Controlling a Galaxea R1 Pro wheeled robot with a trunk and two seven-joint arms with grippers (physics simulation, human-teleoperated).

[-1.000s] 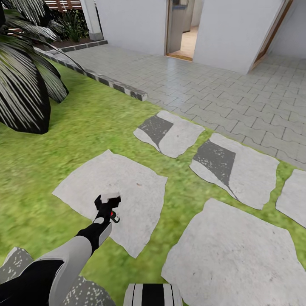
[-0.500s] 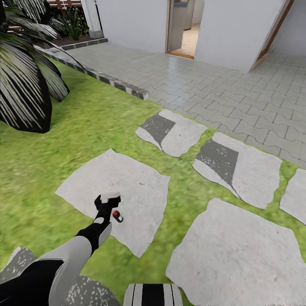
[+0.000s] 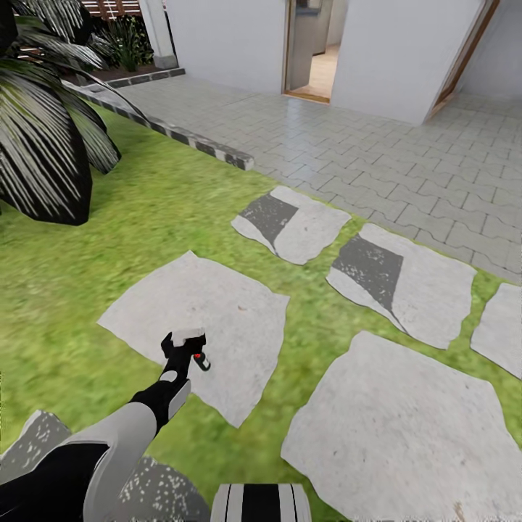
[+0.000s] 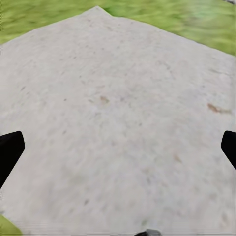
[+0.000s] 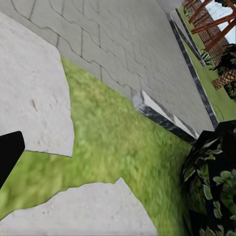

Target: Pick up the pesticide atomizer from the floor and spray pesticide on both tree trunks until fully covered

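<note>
The pesticide atomizer (image 3: 201,359), a tiny dark sprayer with a red dot on top, sat at the near part of a large pale stepping stone (image 3: 217,312), just beside the left gripper (image 3: 183,339) and touching or nearly touching its right side; whether it was gripped or lying on the stone could not be told. In the left wrist view the two black fingertips (image 4: 10,152) stood at opposite edges, jaws spread wide, with bare stone (image 4: 118,128) between them. The left arm (image 3: 138,428) reached forward from the lower left. Green lawn (image 3: 145,210) surrounded the stone, with more stepping stones (image 3: 406,428) to the right, two bearing dark patches. Beyond lay grey block paving (image 3: 362,145), a striped kerb (image 3: 203,148), white walls and an open doorway (image 3: 315,47). A palm's drooping fronds (image 3: 43,145) hung at far left. The right wrist view showed one black fingertip (image 5: 9,155) over grass (image 5: 123,147); its jaw state could not be told.
</note>
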